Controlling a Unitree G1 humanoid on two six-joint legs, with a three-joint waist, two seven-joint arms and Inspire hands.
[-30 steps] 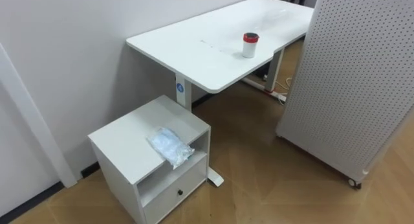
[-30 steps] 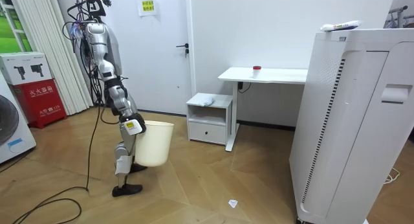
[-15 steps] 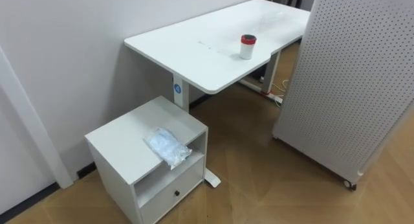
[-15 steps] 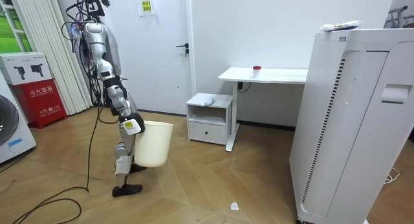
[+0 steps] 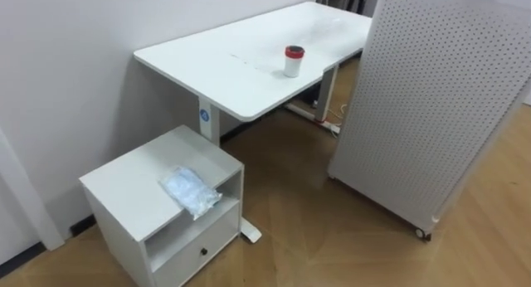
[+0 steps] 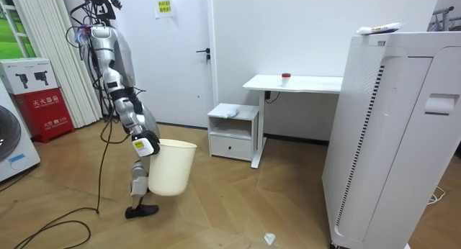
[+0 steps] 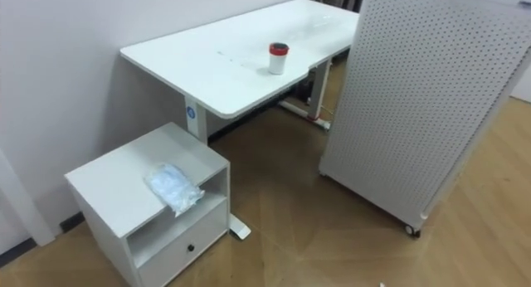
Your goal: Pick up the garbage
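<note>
A tall white unit with a perforated face (image 5: 440, 96) stands on small castors on the wood floor, at the right of the eye views, just beside the far end of a long white desk. The desk's worktop (image 5: 216, 63) runs along the white wall. Near the worktop's front edge, about midway along, a small white cup with a red lid (image 5: 293, 60) stands upright.

Beside the desk leg on the left sits a low white bedside cabinet (image 5: 124, 183) with an open shelf above a single drawer.

In the room view the robot stands on the wood floor at the room view's left, in front of a white door and well apart from the cabinet. A cream plastic waste bin (image 6: 169, 170) hangs at knee height in front of it. Its right hand (image 6: 145, 143) is clasped on the bin's rim.

The garbage, a crumpled clear plastic bag (image 5: 190, 191), lies flat on the cabinet's top. Its long axis runs from the middle of the top towards the front, and its near end reaches the front edge above the open shelf.

A small pale scrap (image 6: 269, 239) lies on the floor near the foot of the tall unit.
</note>
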